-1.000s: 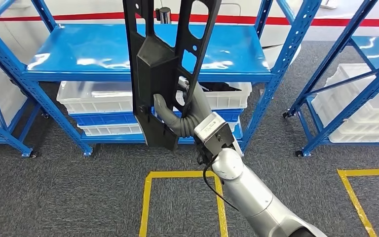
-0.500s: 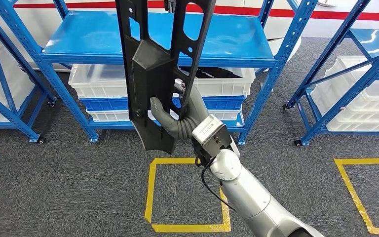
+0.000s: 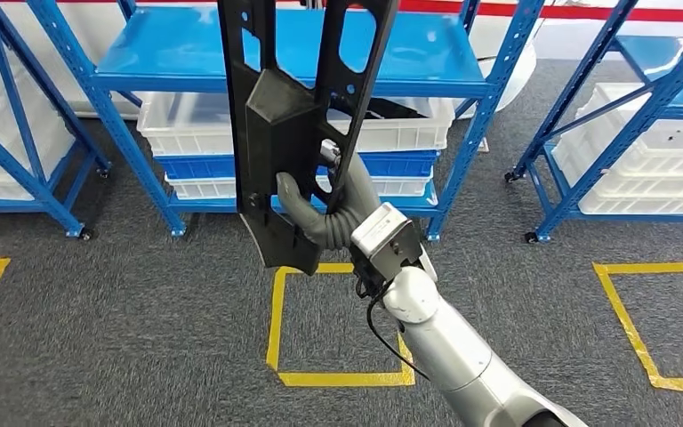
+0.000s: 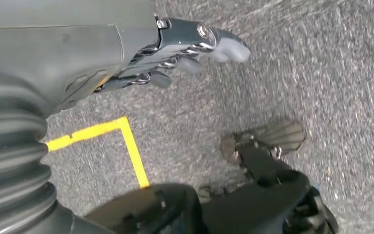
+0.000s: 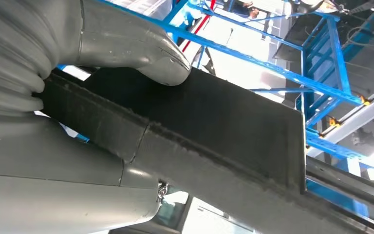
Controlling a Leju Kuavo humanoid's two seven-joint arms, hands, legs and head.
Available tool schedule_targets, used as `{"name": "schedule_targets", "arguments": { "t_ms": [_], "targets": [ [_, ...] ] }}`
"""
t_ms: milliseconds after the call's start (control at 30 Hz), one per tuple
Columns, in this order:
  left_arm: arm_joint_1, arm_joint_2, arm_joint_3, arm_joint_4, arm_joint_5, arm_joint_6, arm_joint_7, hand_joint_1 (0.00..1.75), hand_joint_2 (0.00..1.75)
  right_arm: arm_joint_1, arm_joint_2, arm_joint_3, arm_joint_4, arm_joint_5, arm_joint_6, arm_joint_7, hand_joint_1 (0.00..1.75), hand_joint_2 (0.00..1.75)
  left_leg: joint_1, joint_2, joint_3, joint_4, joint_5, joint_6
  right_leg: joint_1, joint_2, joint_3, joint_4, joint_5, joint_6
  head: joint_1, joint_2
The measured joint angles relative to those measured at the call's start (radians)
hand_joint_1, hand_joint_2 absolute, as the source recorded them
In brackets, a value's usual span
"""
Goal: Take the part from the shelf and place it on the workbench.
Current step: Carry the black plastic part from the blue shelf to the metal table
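A long black plastic part (image 3: 293,133) with cut-out openings stands upright in front of me in the head view. My right hand (image 3: 325,213) grips it near its lower end, with the thumb over its front. In the right wrist view the thumb (image 5: 126,44) presses on the part's flat black edge (image 5: 214,126). My left hand (image 4: 175,48) hangs above the grey carpet with its fingers stretched out and nothing in them. Behind the part stands the blue shelf (image 3: 187,53), its top board bare.
White and blue bins (image 3: 187,133) fill the lower level of the blue shelf. A second blue rack with white bins (image 3: 640,151) stands at the right. Yellow tape squares (image 3: 276,320) mark the grey carpet in front of me.
The whole picture has shifted: the shelf now sits higher and the yellow square shows in full, so the camera has moved. The part stays upright in my right hand.
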Motion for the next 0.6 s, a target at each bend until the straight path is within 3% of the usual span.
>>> {"name": "schedule_targets", "arguments": {
  "t_ms": [33,67,133,167,200,233,300,333,400,433,500,533,600],
  "targets": [
    [0.001,0.000,0.000,0.000,0.000,0.000,0.000,0.00,1.75,0.000,0.001,0.000,0.000,0.000,0.000,0.000,1.75,1.75,0.000,-0.001,-0.006,0.013,-0.027,-0.005,-0.006,0.000,-0.008,-0.006,0.017,-0.007,-0.001,0.000],
    [0.001,0.000,0.000,0.000,0.000,0.000,0.000,0.00,1.75,0.000,0.003,0.000,0.001,-0.001,0.000,0.000,1.75,1.75,0.002,-0.003,-0.014,0.046,-0.075,-0.011,-0.013,0.000,-0.018,-0.010,0.034,-0.011,-0.002,0.000],
    [0.001,0.000,0.000,0.000,0.000,0.000,0.000,0.00,1.75,0.000,0.006,0.001,0.002,-0.001,0.001,0.000,1.75,1.75,0.008,-0.004,-0.033,0.163,-0.186,-0.023,-0.016,0.000,-0.046,-0.009,0.064,-0.015,-0.003,0.000],
    [0.001,0.000,0.000,0.000,0.000,0.000,0.000,0.00,1.75,0.001,0.006,0.001,0.002,-0.001,0.001,0.000,1.75,1.75,0.012,-0.004,-0.038,0.226,-0.213,-0.031,-0.018,0.000,-0.063,-0.007,0.077,-0.011,-0.003,0.000],
    [0.001,0.001,0.000,0.000,0.000,0.000,0.000,0.00,1.75,0.002,0.006,0.001,0.003,-0.001,0.001,0.000,1.75,1.75,0.017,-0.004,-0.034,0.271,-0.213,-0.038,-0.020,-0.001,-0.082,-0.005,0.090,-0.007,-0.003,0.000],
    [0.001,0.001,0.000,0.000,0.000,0.000,0.000,0.00,1.75,0.003,0.006,0.001,0.003,-0.001,0.001,0.000,1.75,1.75,0.022,-0.003,-0.016,0.285,-0.191,-0.046,-0.025,-0.001,-0.101,-0.001,0.100,-0.001,-0.003,0.000],
    [0.000,0.000,0.000,0.000,0.000,0.000,-0.001,0.00,1.75,0.004,0.007,0.001,0.004,0.000,0.001,0.000,1.75,1.75,0.035,-0.003,0.068,0.215,-0.150,-0.064,-0.033,-0.001,-0.136,0.014,0.116,0.013,-0.003,0.000],
    [-0.001,-0.001,0.000,0.000,0.000,0.000,-0.002,0.00,1.75,0.003,0.007,0.001,0.003,0.001,0.001,0.000,1.75,1.75,0.038,-0.005,0.121,0.148,-0.158,-0.072,-0.035,-0.001,-0.151,0.024,0.121,0.019,-0.005,0.000],
    [-0.004,-0.002,0.000,-0.001,-0.001,0.000,-0.003,0.00,1.75,0.003,0.008,0.001,0.003,0.004,0.002,0.000,1.75,1.75,0.036,-0.008,0.183,0.049,-0.202,-0.065,-0.033,-0.001,-0.172,0.040,0.131,0.033,-0.005,0.000],
    [-0.005,-0.002,0.000,-0.001,-0.001,0.000,-0.003,0.00,1.75,0.003,0.008,0.001,0.003,0.005,0.002,0.000,1.75,1.75,0.030,-0.009,0.190,0.030,-0.211,-0.052,-0.033,-0.001,-0.178,0.041,0.138,0.039,-0.005,0.000],
    [-0.005,-0.002,0.000,-0.001,-0.002,0.001,-0.004,0.00,1.75,0.003,0.007,0.001,0.003,0.007,0.002,-0.001,1.75,1.75,0.026,-0.006,0.178,0.025,-0.201,-0.020,-0.036,-0.001,-0.188,0.041,0.147,0.052,-0.004,0.000],
    [-0.004,-0.001,0.000,-0.001,-0.002,0.002,-0.003,0.00,1.75,0.003,0.005,0.001,0.003,0.007,0.002,-0.001,1.75,1.75,0.025,-0.005,0.170,0.023,-0.192,-0.007,-0.037,0.000,-0.199,0.056,0.136,0.053,-0.003,0.000],
    [-0.004,0.000,0.001,-0.001,-0.002,0.005,-0.003,0.00,1.75,0.003,0.003,0.001,0.003,0.007,0.002,-0.001,1.75,1.75,0.025,-0.002,0.152,0.022,-0.174,0.011,-0.038,0.002,-0.244,0.149,0.078,0.047,-0.001,0.000]
  ]
}}
